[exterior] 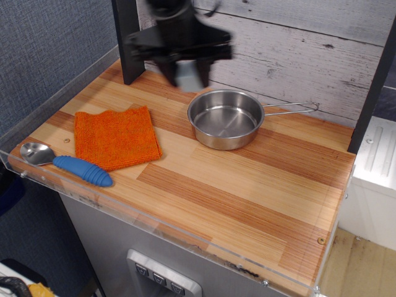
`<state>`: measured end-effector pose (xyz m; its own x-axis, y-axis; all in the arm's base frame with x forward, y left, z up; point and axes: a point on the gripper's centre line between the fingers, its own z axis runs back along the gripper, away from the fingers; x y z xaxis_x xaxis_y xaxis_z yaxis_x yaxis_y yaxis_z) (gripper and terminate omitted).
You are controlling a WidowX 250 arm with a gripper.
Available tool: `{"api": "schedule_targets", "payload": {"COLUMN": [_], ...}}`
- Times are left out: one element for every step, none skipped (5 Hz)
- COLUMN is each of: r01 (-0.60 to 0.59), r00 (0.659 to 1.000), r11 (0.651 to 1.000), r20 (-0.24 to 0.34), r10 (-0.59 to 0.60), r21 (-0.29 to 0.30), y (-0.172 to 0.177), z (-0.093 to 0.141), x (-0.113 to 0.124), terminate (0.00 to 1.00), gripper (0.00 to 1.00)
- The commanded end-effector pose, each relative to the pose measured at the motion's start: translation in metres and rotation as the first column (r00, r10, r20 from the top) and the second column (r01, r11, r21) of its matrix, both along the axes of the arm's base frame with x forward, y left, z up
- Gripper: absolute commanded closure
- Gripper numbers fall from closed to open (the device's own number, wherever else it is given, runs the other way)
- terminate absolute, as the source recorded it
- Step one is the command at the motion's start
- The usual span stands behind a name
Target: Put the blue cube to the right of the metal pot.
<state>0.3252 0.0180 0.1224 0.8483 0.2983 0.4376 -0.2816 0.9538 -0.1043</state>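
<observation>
The fingers (185, 73) of the arm hung in the air above the back of the wooden surface (247, 185), blurred in the frame, and they pinched the blue cube (189, 77) between them. The cube was a pale grey-blue block, lifted clear of the surface and touching nothing but the two dark fingers on either side of it.

The metal pot (226, 118) sat on the surface at about 5 o'clock from the cube, near it but not touching. Its wire handle pointed toward 3 o'clock, along the foot of the whitewashed plank wall (278, 49).

An orange cloth (116, 137) lay flat at about 9 o'clock from the pot, well apart from it. A spoon (64, 162) with a bright blue ribbed handle rested at the cloth's near edge, its metal bowl toward 9 o'clock, by the clear rim of the surface.
</observation>
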Motion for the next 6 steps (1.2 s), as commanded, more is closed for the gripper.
{"api": "schedule_targets", "payload": {"r01": [0.179, 0.244, 0.305, 0.337, 0.350, 0.363], "r00": [0.983, 0.970, 0.952, 0.942, 0.937, 0.931], "r11": [0.983, 0.969, 0.952, 0.941, 0.936, 0.930], "r20": [0.029, 0.008, -0.009, -0.021, -0.040, -0.061], "r10": [-0.180, -0.244, -0.305, -0.336, -0.348, -0.359], "r21": [0.026, 0.027, 0.029, 0.042, 0.047, 0.057], "y": [-0.061, -0.084, -0.098, -0.105, -0.108, -0.105], "z": [-0.003, -0.021, -0.040, -0.051, -0.062, -0.075], "x": [0.009, 0.006, 0.005, 0.007, 0.010, 0.014], "terminate": [0.00, 0.00, 0.00, 0.00, 0.00, 0.00], "gripper": [1.00, 1.00, 1.00, 1.00, 1.00, 1.00]}}
